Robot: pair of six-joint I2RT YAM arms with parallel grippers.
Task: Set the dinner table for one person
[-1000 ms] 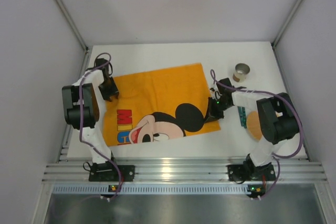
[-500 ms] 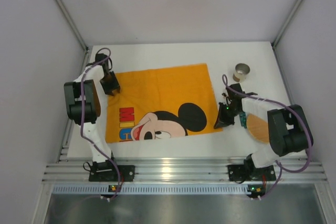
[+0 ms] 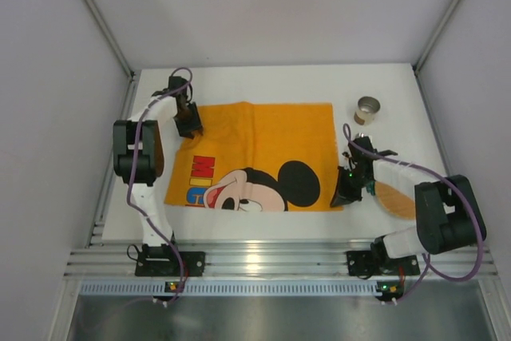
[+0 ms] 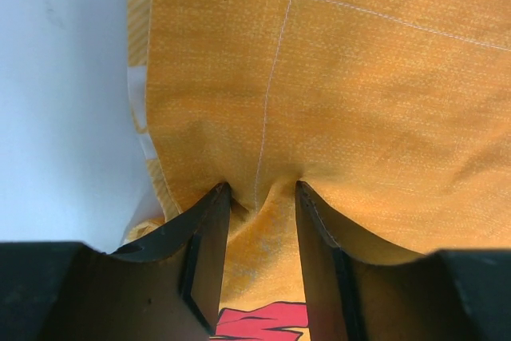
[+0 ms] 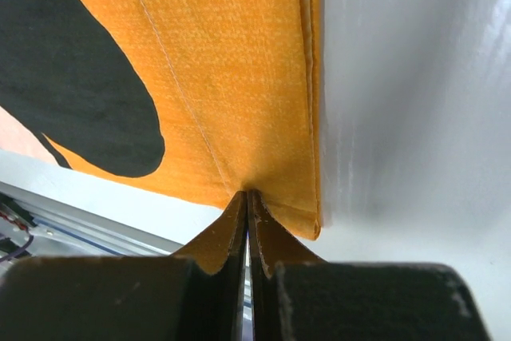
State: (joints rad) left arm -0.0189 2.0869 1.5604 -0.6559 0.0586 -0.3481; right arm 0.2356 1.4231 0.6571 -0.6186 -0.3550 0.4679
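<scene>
An orange Mickey Mouse cloth lies spread flat on the white dinner table. My left gripper is at the cloth's far left corner. In the left wrist view its jaws stand apart on the cloth, with a wrinkle between them. My right gripper is at the cloth's near right corner. In the right wrist view its jaws are pressed together on the cloth's edge, with bare table to the right.
A small metal cup stands at the far right of the table. A round brown plate and a teal item lie under my right arm. Grey walls close in three sides.
Both grippers have moved right with the cloth corners. The cloth has slid toward the table's middle and turned squarer to the edges. My right arm has drawn back toward the near edge.
</scene>
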